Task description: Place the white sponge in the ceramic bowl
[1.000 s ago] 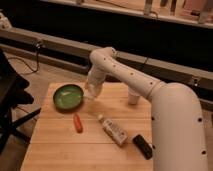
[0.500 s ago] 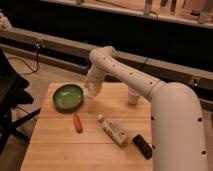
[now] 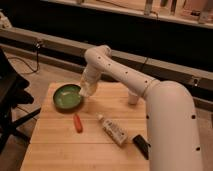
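The ceramic bowl [image 3: 67, 97] is a round glossy green bowl at the back left of the wooden table [image 3: 60, 145]. My gripper [image 3: 86, 92] hangs at the end of the white arm, just over the bowl's right rim. A pale off-white block at its tip looks like the white sponge [image 3: 85, 90], held between the fingers above the table. No other sponge lies on the table.
A small orange-red item [image 3: 78, 122] lies in front of the bowl. A white labelled bottle [image 3: 112, 129] lies on its side at the centre front. A black object [image 3: 141, 145] sits at the front right. A white cup [image 3: 132, 98] stands behind the arm.
The gripper has shifted slightly left, closer to the bowl's right rim. The objects on the table have not moved.
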Controlling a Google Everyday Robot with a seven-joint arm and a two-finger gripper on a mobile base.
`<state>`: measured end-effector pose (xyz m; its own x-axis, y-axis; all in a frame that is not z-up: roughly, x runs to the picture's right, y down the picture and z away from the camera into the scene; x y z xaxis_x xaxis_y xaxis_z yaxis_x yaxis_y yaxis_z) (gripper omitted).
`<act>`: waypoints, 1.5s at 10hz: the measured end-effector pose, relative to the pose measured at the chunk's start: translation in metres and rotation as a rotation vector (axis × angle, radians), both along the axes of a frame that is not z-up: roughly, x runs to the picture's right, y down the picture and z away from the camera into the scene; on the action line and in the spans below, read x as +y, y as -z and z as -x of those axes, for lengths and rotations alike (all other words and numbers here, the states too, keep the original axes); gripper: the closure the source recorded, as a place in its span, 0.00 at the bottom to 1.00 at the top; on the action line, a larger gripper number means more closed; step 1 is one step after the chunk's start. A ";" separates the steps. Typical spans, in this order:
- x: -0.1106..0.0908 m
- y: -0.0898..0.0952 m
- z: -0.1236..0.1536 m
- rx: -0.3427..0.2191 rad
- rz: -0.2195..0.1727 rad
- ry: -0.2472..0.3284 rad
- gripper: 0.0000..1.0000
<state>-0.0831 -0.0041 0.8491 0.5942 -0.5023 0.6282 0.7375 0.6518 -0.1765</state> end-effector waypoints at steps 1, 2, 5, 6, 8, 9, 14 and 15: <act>-0.001 0.000 0.001 -0.005 0.002 0.000 0.82; -0.002 -0.001 0.009 -0.013 0.003 0.001 0.82; -0.004 0.000 0.022 -0.019 0.004 -0.002 0.82; -0.004 0.001 0.022 -0.029 0.002 0.004 0.82; -0.005 0.000 0.021 -0.039 0.006 0.006 0.82; -0.006 -0.002 0.029 -0.045 0.011 0.006 0.82; -0.008 -0.002 0.044 -0.074 0.025 0.008 0.82; -0.009 -0.003 0.045 -0.082 0.031 -0.001 0.82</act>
